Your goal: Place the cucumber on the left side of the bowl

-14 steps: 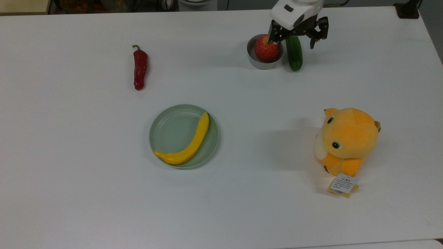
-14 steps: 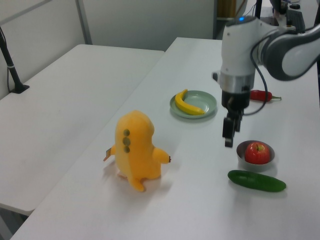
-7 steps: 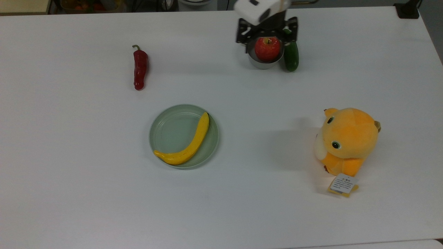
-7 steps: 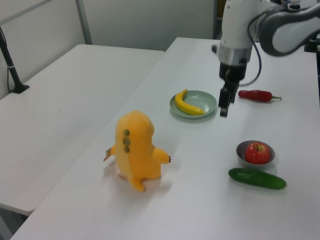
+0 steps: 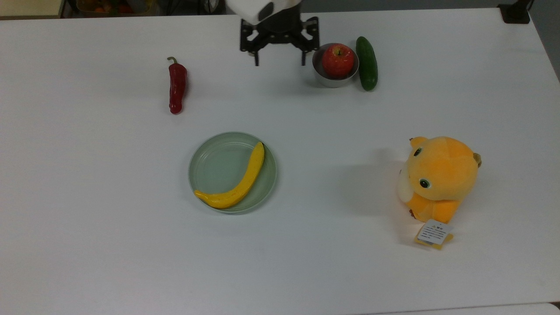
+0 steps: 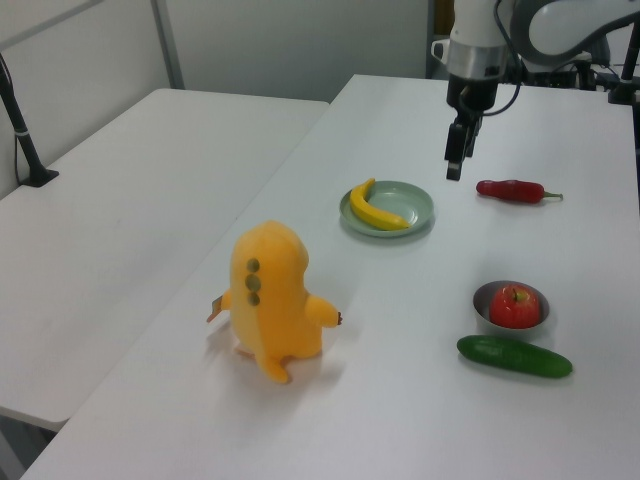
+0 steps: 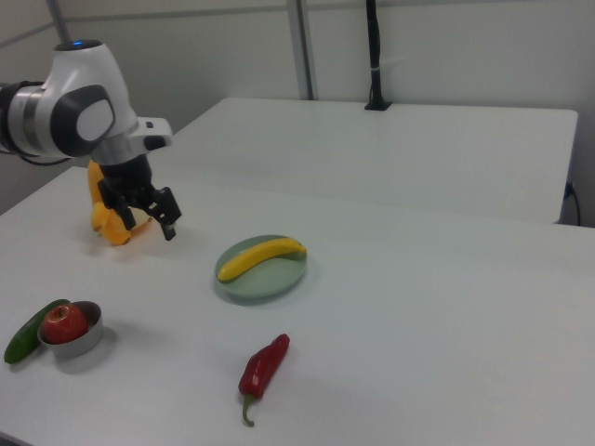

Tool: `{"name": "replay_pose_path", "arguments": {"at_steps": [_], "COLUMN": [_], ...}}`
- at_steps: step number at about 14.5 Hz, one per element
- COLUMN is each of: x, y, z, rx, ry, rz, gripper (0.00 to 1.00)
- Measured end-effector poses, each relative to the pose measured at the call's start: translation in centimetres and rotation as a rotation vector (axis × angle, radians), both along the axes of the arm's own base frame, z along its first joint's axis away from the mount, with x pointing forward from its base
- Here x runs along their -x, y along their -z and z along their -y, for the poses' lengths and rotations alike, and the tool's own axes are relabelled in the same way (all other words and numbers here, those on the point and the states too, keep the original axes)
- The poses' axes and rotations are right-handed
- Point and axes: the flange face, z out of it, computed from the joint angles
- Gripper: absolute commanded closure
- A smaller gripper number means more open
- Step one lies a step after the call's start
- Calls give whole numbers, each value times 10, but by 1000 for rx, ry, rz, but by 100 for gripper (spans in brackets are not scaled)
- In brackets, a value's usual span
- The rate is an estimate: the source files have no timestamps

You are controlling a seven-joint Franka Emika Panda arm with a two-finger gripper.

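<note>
The dark green cucumber [image 5: 366, 63] lies flat on the white table, close against the top view's right side of the small grey metal bowl [image 5: 334, 83], which holds a red apple [image 5: 338, 60]. In the left view the cucumber [image 6: 514, 356] lies just in front of the bowl [image 6: 483, 298]; in the right view the cucumber [image 7: 23, 332] sits at the right view's left of the bowl [image 7: 82, 348]. My gripper [image 5: 279, 61] hangs above the table on the top view's left of the bowl, open and holding nothing. The gripper [image 6: 457, 158] is also seen in the left view, and the gripper [image 7: 149, 221] in the right view.
A wrinkled red chili [image 5: 177, 85] lies at the top view's left. The pale green plate [image 5: 210, 162] holds a yellow banana [image 5: 238, 181] mid-table. An orange plush toy [image 5: 439, 179] stands at the top view's right. The table's far edge runs just behind the bowl.
My open gripper has left the cucumber, risen and swung over the bowl to the top view's left. The cucumber stays on the table beside the bowl.
</note>
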Motion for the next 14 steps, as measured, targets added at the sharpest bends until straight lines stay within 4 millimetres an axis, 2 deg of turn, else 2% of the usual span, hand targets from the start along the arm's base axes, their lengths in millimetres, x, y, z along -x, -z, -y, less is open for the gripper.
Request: {"name": "replay_pose_path", "arguments": {"at_steps": [4, 6, 11, 14], "x": [-4, -4, 2, 3], "y": [-12, -17, -15, -28], "z": [38, 50, 58, 59], "rx": [4, 5, 13, 17], "ry": [-46, -46, -33, -26], "rz": [25, 34, -35, -76], "gripper": [0, 0, 0, 0]}}
